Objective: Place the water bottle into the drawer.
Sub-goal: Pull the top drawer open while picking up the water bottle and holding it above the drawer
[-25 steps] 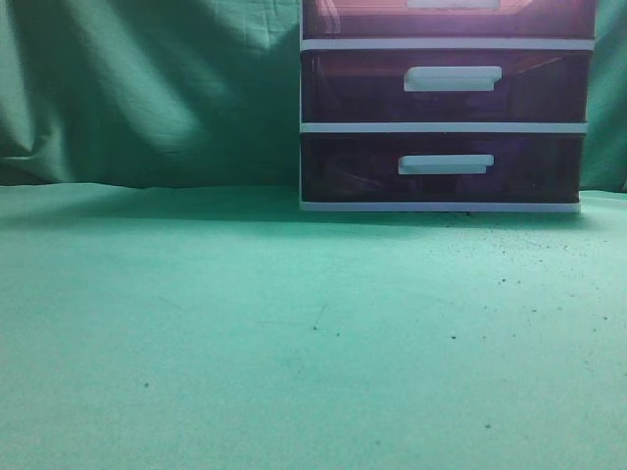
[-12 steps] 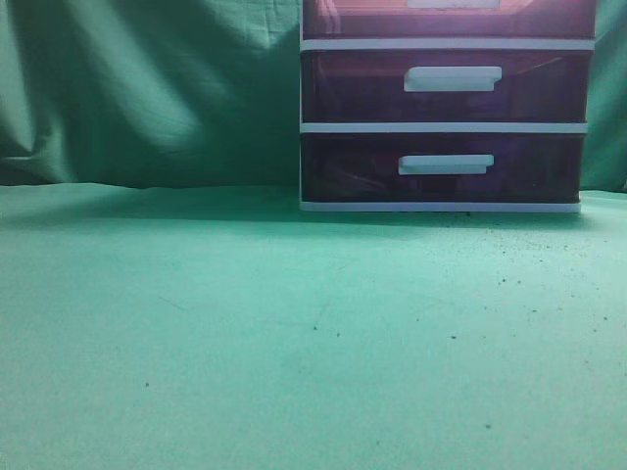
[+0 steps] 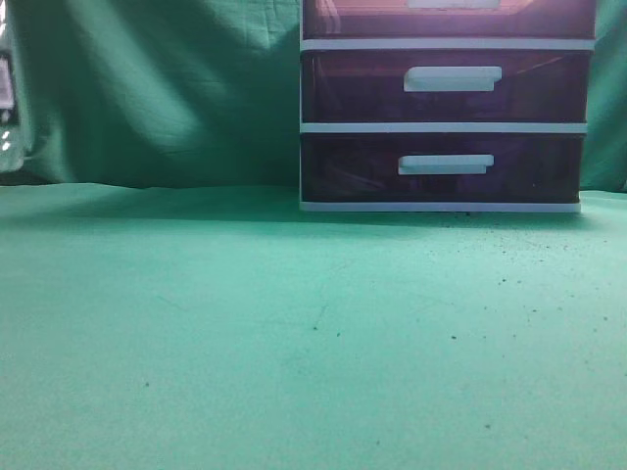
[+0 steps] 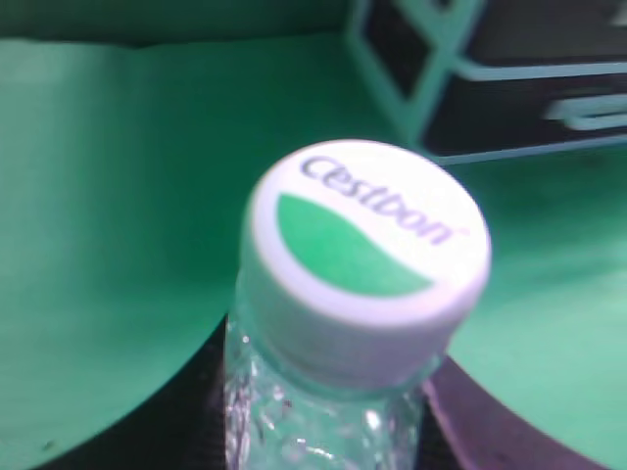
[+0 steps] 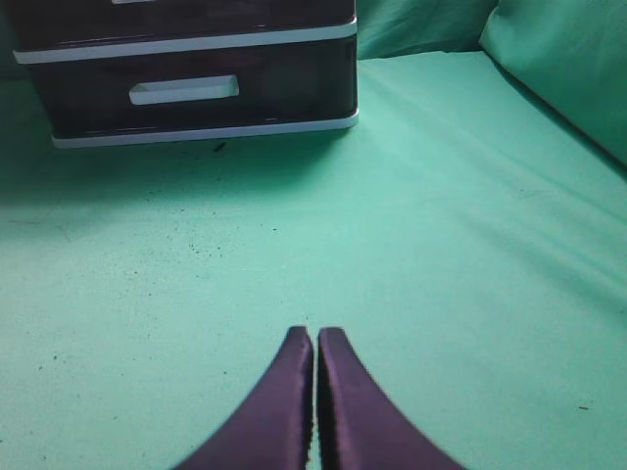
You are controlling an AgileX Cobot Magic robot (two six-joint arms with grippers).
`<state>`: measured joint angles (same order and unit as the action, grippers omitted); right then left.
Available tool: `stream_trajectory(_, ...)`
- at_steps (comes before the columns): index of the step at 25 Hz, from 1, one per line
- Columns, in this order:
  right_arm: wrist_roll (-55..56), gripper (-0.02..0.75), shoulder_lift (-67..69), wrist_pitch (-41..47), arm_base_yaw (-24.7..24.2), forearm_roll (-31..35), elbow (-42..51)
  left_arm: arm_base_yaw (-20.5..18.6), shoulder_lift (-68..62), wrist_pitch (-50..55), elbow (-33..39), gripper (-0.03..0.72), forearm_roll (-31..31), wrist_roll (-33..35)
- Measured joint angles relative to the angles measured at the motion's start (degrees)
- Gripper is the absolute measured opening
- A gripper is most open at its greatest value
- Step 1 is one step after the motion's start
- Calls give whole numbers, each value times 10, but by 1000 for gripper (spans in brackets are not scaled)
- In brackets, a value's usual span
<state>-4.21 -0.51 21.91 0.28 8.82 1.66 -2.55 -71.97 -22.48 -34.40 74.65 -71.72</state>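
Left wrist view: water bottle (image 4: pixel 343 323) upright, cap toward camera.

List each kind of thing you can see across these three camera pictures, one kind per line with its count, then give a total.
Water bottle: 1
Drawer unit: 1
Drawers showing in it: 3, one reddish-brown drawer at the top edge and two darker purple ones
Green cloth: 1
Right end effector: 1
Total: 7
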Motion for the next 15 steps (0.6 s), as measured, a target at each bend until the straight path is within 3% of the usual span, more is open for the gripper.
stream_trajectory(3,0,0,0,0,0,0,0,9,36,-50,-35,241,181,-168)
stream_trajectory(5,0,0,0,-2,0,0,0,26,53,-94,-72,241,256,-262)
stream_trajectory(9,18,0,0,-64,0,45,0,64,82,-146,-126,241,289,-322)
stream_trajectory(13,39,0,0,-240,0,110,0,100,115,-161,-155,241,289,-345)
stream_trajectory(15,33,0,0,-252,0,114,-25,118,130,-170,-162,241,289,-354)
